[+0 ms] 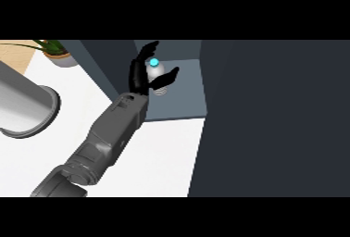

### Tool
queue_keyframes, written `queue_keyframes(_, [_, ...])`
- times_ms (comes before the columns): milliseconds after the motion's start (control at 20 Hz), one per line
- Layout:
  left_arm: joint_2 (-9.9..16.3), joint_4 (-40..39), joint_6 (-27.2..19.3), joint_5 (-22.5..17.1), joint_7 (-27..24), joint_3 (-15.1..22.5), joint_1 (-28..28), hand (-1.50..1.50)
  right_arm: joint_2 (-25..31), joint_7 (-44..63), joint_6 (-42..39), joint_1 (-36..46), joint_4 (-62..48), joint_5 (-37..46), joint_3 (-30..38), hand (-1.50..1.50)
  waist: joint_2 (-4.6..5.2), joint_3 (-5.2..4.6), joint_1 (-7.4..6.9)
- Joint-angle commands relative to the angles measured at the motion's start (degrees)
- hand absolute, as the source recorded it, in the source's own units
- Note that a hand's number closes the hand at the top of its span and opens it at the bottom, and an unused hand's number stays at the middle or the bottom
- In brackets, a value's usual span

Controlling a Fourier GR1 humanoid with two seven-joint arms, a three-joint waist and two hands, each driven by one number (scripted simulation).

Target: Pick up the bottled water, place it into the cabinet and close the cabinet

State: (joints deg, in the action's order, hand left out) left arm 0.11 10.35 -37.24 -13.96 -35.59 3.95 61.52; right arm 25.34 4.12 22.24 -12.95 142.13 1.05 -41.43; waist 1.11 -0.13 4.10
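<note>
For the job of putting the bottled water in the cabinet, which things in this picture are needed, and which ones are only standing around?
Needed for the job:
- bottled water, upright on the cabinet shelf
- cabinet, open
- cabinet door, dark panel at the right
- left hand, open around the bottle

Only standing around:
- potted plant, top left corner
- grey cylindrical container, at the left
- white counter
</note>
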Motion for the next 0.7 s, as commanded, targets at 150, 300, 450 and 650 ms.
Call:
queue_keyframes(150, [-0.11, 6.24, 12.5, -5.65, -9.43, -2.15, -3.84, 1.5, -0.58, 1.61, 0.12, -0.22, 3.25, 1.58, -2.56, -1.5, -0.5, 0.0, -0.72])
queue_keyframes(300, [-0.11, 7.46, 16.32, -7.17, -6.35, -1.49, -1.85, 1.5, 0.64, 3.56, 0.29, -1.0, 4.73, 1.41, -1.54, -1.5, -0.84, 0.05, -1.71])
queue_keyframes(450, [-0.11, 9.5, 22.03, -9.59, -6.49, 1.16, -4.21, 1.5, 0.77, 3.55, 0.76, -1.65, 5.31, 1.58, -1.74, -1.5, -1.0, 0.06, -1.55])
queue_keyframes(650, [-0.11, 16.55, 25.98, -12.96, -2.17, 6.14, -9.23, 1.5, 1.54, 2.75, 0.99, -1.57, 4.03, 2.15, 1.04, -1.5, -1.53, 0.1, -3.05])
